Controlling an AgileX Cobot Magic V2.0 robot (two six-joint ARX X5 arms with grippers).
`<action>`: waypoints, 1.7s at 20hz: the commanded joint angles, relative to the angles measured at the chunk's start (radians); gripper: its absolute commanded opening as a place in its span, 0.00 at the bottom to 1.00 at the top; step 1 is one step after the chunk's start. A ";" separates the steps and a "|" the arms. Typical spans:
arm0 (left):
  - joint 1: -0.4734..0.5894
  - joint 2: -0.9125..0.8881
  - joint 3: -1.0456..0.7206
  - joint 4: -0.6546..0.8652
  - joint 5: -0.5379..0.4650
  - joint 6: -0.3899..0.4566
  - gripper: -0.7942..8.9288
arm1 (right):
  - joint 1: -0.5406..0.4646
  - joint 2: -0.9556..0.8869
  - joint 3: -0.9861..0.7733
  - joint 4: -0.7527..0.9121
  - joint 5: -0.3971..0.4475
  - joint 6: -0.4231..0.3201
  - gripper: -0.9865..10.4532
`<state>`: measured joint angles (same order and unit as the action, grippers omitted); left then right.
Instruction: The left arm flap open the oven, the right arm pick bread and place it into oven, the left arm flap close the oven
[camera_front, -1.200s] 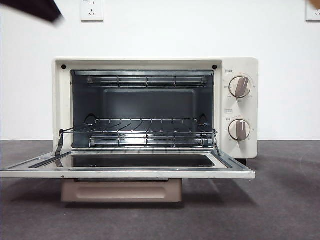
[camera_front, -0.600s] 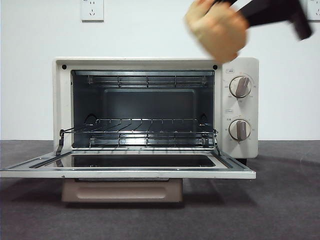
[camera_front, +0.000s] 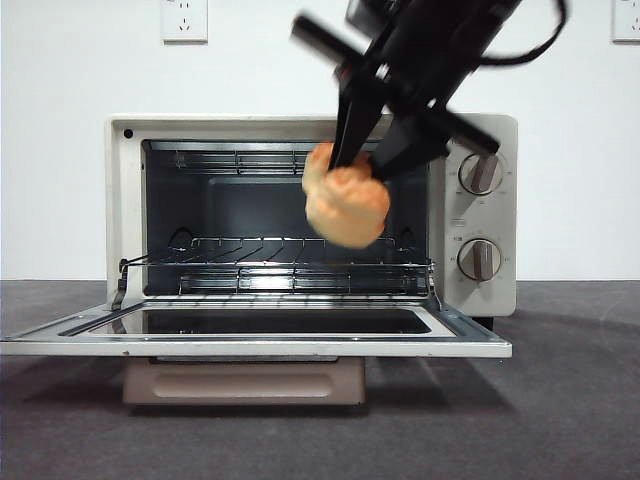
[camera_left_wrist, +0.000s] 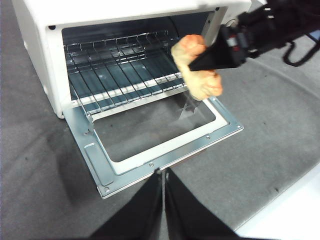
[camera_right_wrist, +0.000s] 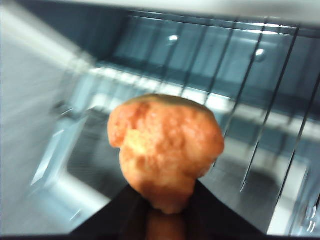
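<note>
The cream-white oven (camera_front: 480, 135) stands with its door (camera_front: 250, 345) flapped down flat and its wire rack (camera_front: 275, 262) bare. My right gripper (camera_front: 345, 195) comes down from the upper right, shut on the golden-brown bread (camera_front: 345, 205), and holds it in the air in front of the oven's opening, above the rack's right part. The bread also shows in the left wrist view (camera_left_wrist: 200, 85) and sits in the middle of the right wrist view (camera_right_wrist: 165, 145). My left gripper (camera_left_wrist: 163, 172) is shut and empty, back from the open door (camera_left_wrist: 160, 155).
Two beige knobs (camera_front: 480, 172) sit on the oven's right panel. The tan handle (camera_front: 240, 380) hangs under the open door. Grey table surface (camera_front: 560, 400) lies around the oven, with a white wall and sockets (camera_front: 183, 20) behind.
The right arm has carried the bread down and left, from above the oven's top right corner to in front of the opening. The oven and door have not moved.
</note>
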<state>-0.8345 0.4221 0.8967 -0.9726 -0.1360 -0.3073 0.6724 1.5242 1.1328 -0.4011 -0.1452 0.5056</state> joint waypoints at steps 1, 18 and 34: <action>-0.009 0.000 0.014 -0.007 -0.006 -0.008 0.09 | 0.008 0.070 0.050 0.028 0.047 0.007 0.14; -0.009 0.000 0.014 -0.023 -0.006 0.076 0.09 | -0.002 0.123 0.053 0.180 0.203 0.034 0.17; -0.009 0.005 0.014 -0.025 -0.007 0.080 0.09 | -0.002 0.103 0.053 0.158 0.201 0.033 0.46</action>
<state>-0.8345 0.4225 0.8967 -1.0031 -0.1360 -0.2348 0.6666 1.6295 1.1645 -0.2386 0.0494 0.5323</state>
